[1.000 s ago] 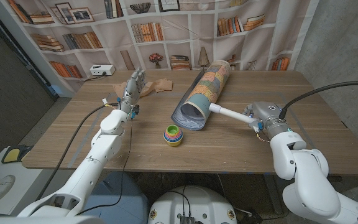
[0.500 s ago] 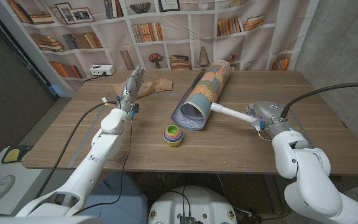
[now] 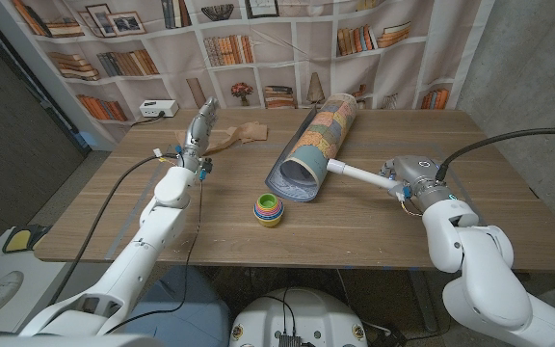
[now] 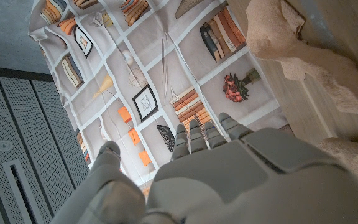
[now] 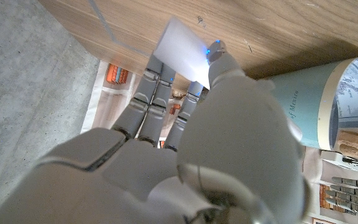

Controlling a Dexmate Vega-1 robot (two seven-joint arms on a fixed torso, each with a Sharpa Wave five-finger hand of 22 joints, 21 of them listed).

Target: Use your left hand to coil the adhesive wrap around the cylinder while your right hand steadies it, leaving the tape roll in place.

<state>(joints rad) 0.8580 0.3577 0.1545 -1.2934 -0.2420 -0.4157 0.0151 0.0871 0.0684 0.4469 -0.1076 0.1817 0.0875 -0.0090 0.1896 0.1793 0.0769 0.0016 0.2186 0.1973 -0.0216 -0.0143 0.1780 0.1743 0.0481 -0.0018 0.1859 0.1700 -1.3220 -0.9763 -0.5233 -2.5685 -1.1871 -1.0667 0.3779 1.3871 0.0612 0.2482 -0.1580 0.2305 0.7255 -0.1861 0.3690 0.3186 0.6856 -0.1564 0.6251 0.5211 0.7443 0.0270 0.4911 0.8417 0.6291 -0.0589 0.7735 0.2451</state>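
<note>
Left robot hand (image 3: 200, 128) raised over the far left part of the tabletop (image 3: 355, 231), fingers straight and side by side, holding nothing. Seen in the left wrist view from behind, the back of the hand (image 4: 229, 180) reaching toward a printed bookshelf backdrop (image 4: 148, 99), with a crumpled beige cloth (image 4: 291, 43) on the wood just beside it. In the head view the same cloth (image 3: 242, 134) lying just right of the hand, near a white box (image 3: 157, 108) at the far edge.

Right robot hand (image 3: 405, 179) at the right of the tabletop, closed on a white roll (image 3: 355, 175) that sticks out toward the middle. In the head view, the roll's free end touching the cylinder (image 3: 318, 143) near its open mouth. In the right wrist view, the thumb and fingers pinching the white roll (image 5: 180, 45), a small blue glow at the thumb tip, and the cylinder's pale blue map print (image 5: 328, 106) readable close by. How firmly the fingers press: cannot tell.

Cylinder lying on its side in the middle of the tabletop, long axis running from near centre away to the far right, open end toward the robot, closed end toward the backdrop. Just in front of the mouth, apart from it, a stack of coloured cups (image 3: 268, 208).
</note>
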